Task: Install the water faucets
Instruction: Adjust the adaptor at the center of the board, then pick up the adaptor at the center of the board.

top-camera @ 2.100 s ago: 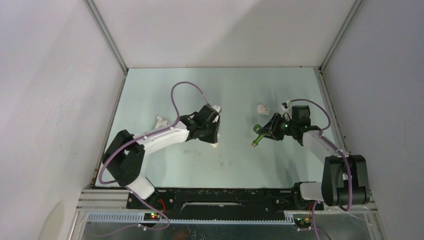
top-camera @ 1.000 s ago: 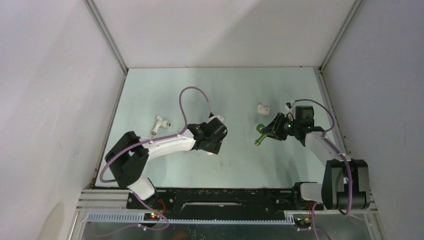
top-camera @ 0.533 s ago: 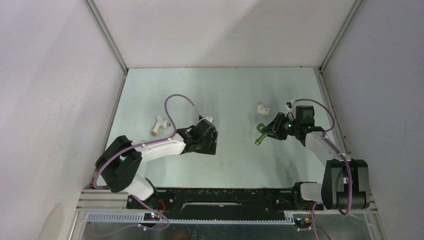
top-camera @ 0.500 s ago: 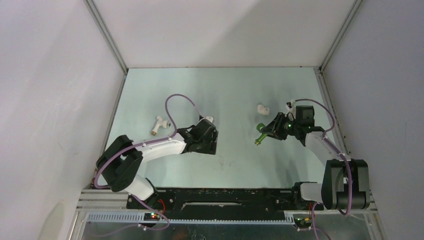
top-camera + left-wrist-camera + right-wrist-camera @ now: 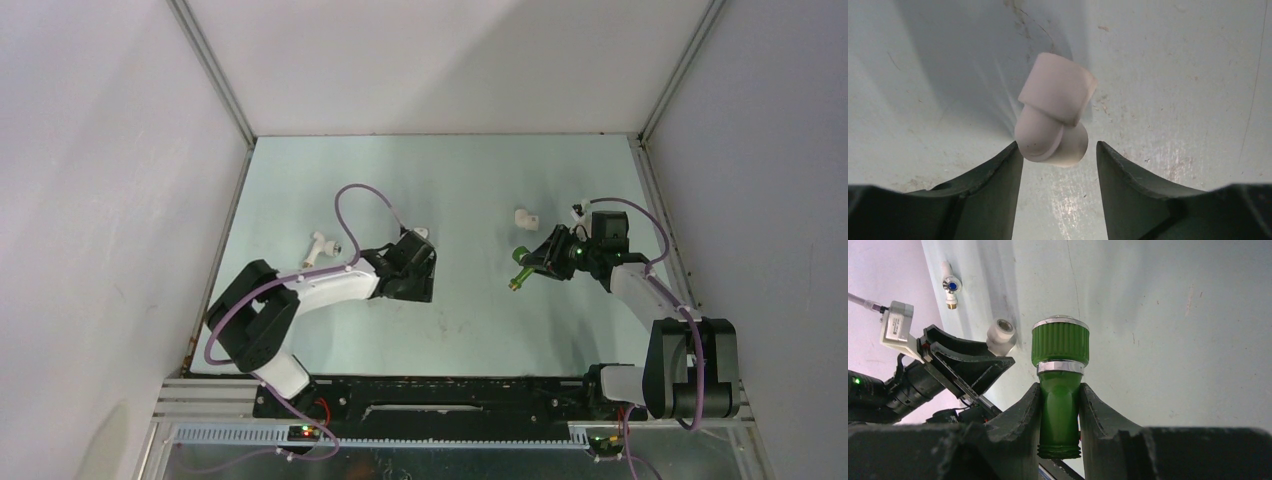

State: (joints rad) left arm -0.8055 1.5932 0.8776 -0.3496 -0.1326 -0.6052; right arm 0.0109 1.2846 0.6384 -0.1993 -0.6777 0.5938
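On your counter (image 5: pixel 470 180), the left hand (image 5: pixel 1058 146) sits left of centre, with a stubby fitting (image 5: pixel 1055 112) lying between its fingers. The loose faucet (image 5: pixel 320 248) lies on the counter to the left of that hand, a little further back. Over to the right, the right hand (image 5: pixel 1060 388) has the other faucet (image 5: pixel 519 273) between its fingers. A second fitting (image 5: pixel 525 218) lies behind that faucet, near it but apart.

The green faucet (image 5: pixel 1060 390) is glossy plastic, its knob finely ribbed and set off by 2 bright, metal-looking rings, while the white elbow fitting (image 5: pixel 1055 112) is smooth, matt plastic. The fingers (image 5: pixel 990 195) of the left tool (image 5: pixel 1057 150) and those of the right tool (image 5: pixel 1060 405) are dark, matt, moulded plastic. The desk (image 5: pixel 1188 75) is a pale painted surface with a dull sheen, scratched and flecked with brown specks.
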